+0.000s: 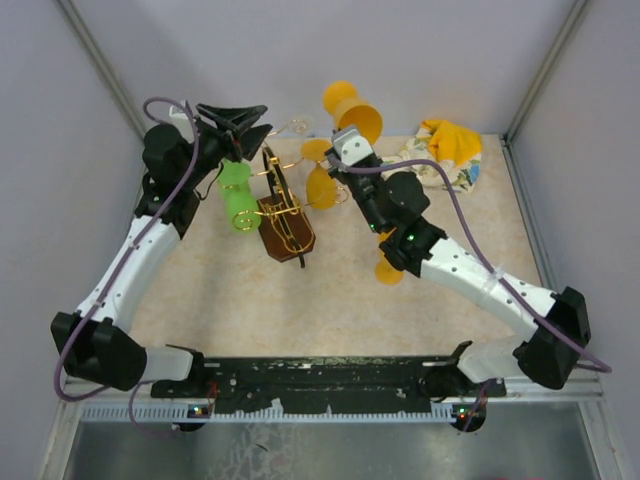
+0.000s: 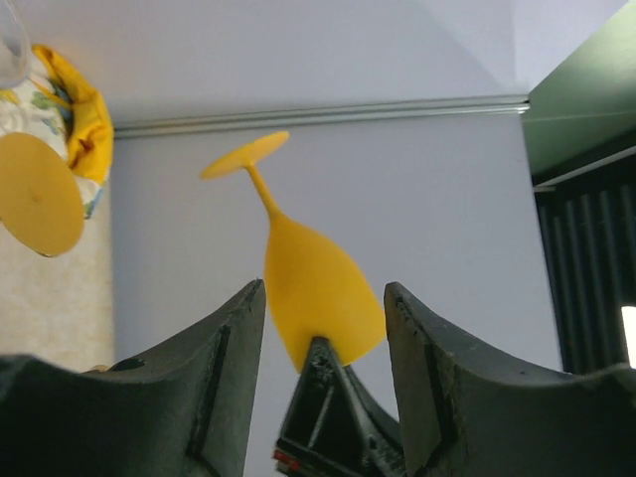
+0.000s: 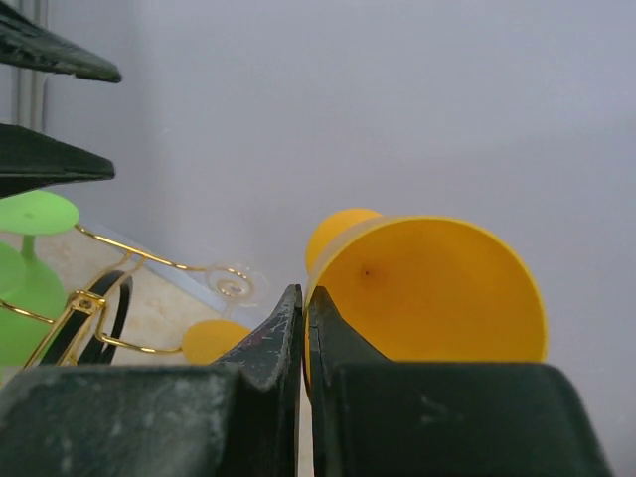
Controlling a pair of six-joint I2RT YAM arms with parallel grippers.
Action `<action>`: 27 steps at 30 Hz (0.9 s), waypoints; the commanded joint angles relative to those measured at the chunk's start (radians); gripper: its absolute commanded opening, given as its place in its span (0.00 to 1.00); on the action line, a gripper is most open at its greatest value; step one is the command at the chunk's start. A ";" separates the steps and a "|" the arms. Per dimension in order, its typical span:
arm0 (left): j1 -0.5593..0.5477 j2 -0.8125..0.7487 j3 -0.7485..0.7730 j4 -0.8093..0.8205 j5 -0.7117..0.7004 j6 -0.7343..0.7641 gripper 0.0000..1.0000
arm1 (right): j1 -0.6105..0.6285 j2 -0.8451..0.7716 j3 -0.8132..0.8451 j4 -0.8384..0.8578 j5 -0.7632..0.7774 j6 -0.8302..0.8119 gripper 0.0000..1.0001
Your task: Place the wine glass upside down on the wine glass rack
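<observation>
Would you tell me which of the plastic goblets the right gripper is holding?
The raised yellow goblet, its rim pinched in the right gripper; the green goblet and a second yellow goblet are at the rack.

The yellow glass [image 1: 362,120] hangs in the air at the far side, tipped sideways, its rim pinched in the right gripper's [image 1: 350,138] jaws. The gold wire rack [image 1: 285,228], on a dark brown base, stands on the tabletop near-left of it.
</observation>
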 commanded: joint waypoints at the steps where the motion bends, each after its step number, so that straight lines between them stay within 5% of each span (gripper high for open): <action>1: 0.003 -0.042 -0.016 0.125 -0.012 -0.164 0.57 | 0.062 0.043 -0.025 0.289 -0.048 -0.088 0.00; 11: 0.004 -0.058 -0.062 0.148 -0.001 -0.212 0.52 | 0.191 0.150 -0.064 0.519 -0.123 -0.190 0.00; 27: 0.009 -0.061 -0.099 0.102 0.018 -0.162 0.52 | 0.238 0.187 -0.062 0.530 -0.218 -0.194 0.00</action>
